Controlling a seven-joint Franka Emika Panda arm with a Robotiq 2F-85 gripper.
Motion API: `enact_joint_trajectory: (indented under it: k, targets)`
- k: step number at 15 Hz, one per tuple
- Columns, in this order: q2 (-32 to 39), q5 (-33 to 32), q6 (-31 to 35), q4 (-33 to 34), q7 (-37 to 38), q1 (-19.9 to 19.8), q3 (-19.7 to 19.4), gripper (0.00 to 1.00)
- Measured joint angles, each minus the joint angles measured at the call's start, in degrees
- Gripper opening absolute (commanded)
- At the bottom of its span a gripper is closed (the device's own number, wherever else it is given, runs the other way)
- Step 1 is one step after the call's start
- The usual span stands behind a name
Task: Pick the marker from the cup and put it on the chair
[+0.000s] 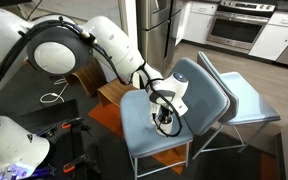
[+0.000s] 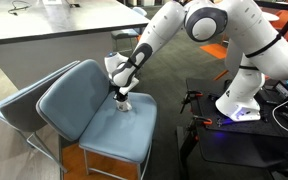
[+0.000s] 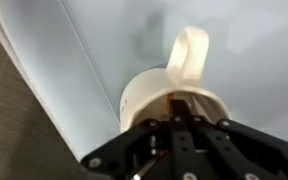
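In an exterior view the white arm reaches down from the left to the chair, and its jaws hang straight over the cup. The cup stands upright on the blue-grey seat, near the backrest. The jaw tips sit at the mug's mouth; from here I cannot tell whether they are open or closed, and the marker cannot be made out. A paler blue chair stands just behind on the right, and a brown wooden chair stands to the left.

In an exterior view from the opposite side, the arm comes in from the right. The cup rests on the far part of the chair seat, with the jaws directly above it and touching its rim or dipping in.

In the wrist view the cup fills the middle, its handle pointing to the far side, on the pale padding of the chair. The black fingers reach into its dark mouth. A thin tan sliver between them looks like the marker, still inside the cup; whether the jaws grip it is too blurred to tell.
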Motion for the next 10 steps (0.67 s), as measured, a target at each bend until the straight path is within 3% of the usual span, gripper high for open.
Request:
enact_joint_trajectory:
  k: [1,3,9,10]
  targets:
    - [0.00,-0.04,0.00,-0.01,0.31,0.23,-0.29,0.27]
    - [0.00,-0.18,0.00,-0.05,1.17,0.84,-0.82,0.32]
    - [-0.05,-0.71,0.00,-0.02,3.20,2.10,-1.85,0.74]
    - [-0.05,-0.86,0.00,0.00,3.21,2.13,-2.10,0.74]
